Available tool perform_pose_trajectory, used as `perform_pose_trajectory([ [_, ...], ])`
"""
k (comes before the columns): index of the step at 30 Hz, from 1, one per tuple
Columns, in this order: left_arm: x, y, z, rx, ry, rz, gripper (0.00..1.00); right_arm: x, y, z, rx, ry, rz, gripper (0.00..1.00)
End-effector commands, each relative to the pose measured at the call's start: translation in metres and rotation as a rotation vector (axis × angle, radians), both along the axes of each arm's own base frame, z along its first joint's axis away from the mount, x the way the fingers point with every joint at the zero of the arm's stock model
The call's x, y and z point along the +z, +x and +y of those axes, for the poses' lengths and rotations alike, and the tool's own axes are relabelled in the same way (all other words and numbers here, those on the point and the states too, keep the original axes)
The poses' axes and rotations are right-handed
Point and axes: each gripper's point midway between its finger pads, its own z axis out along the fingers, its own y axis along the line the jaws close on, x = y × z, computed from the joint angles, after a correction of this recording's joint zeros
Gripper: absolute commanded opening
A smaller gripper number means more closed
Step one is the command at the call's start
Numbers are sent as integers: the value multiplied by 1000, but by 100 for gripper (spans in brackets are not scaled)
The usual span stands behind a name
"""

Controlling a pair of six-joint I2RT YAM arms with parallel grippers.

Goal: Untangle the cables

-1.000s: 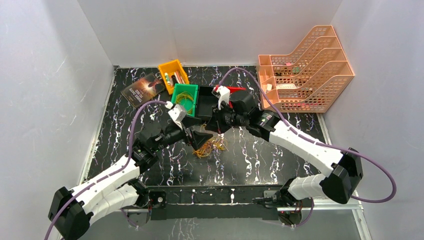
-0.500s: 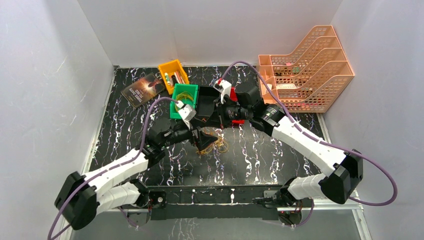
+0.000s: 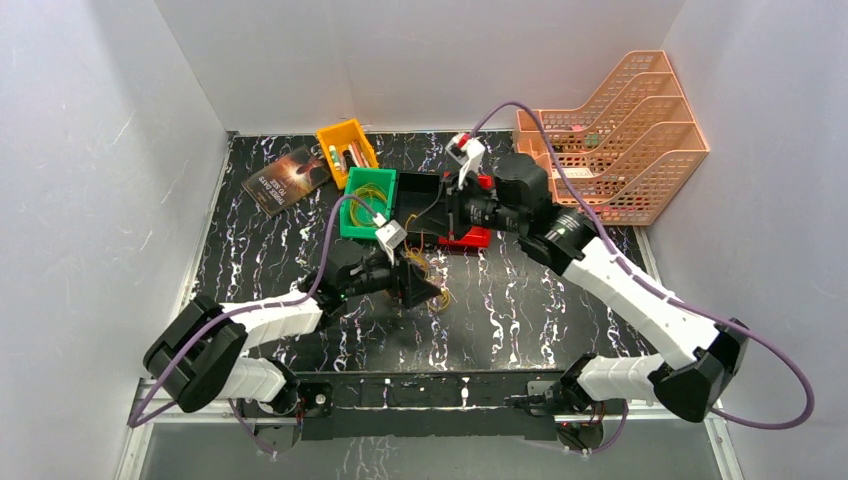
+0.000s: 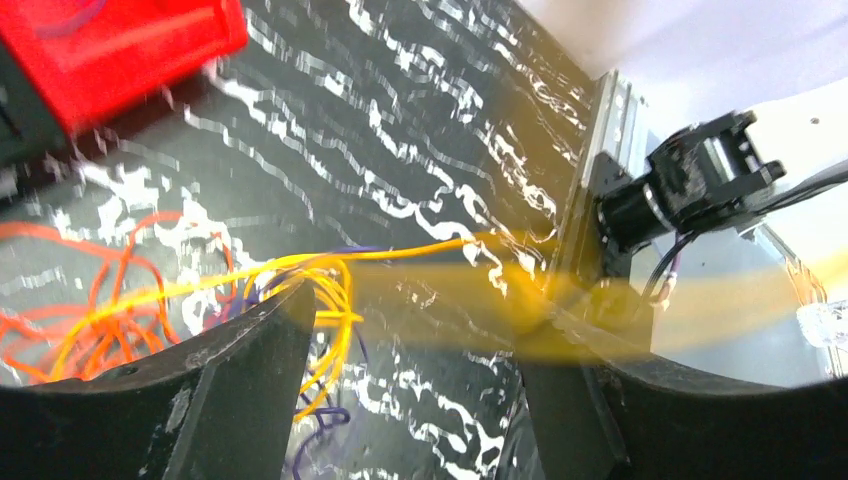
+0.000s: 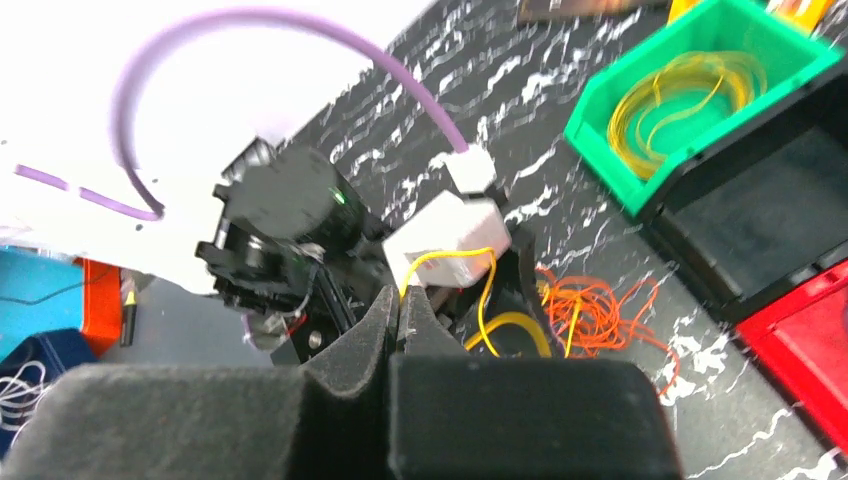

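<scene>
The left claw [image 4: 420, 325] has swung in low over the cables [image 4: 110, 310]. Its fingers are apart but narrowing around a yellow strand [image 4: 400, 250] that runs between them, and the tangle sits just under and beside them. The right claw [image 5: 403, 300], pinched together on what looks like that strand, has drawn up and away. The strand is likely being pulled clear of the bunch.

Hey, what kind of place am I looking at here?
Likely a robotics lab test cell: plain white walls around a black marbled tabletop, two white-and-black robot arms bolted at its edge, small coloured plastic bins.
</scene>
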Motion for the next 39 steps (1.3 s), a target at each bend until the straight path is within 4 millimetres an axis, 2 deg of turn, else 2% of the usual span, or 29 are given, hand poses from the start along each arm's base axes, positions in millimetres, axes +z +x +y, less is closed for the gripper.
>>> perform_pose_trajectory([
  [1,-18,-6,6,15,-1,27,69,88,-1,-13,-44,163,-217,0],
  [4,-34,-5,10,38,33,45,66,102,-2,-16,-44,176,-256,0],
  [7,-59,-2,16,72,85,82,65,114,0,-19,-59,181,-287,0],
  [13,-85,-4,26,117,141,130,72,140,9,-27,-112,187,-393,0],
  [20,-97,-11,36,130,197,166,73,173,20,-45,-204,178,-552,0],
  [27,-110,-17,51,146,288,182,73,189,24,-55,-247,177,-632,0],
  [36,-111,-20,65,191,325,174,74,209,30,-67,-306,169,-714,0],
  [39,-113,-21,68,198,329,174,74,222,30,-73,-330,172,-744,0],
])
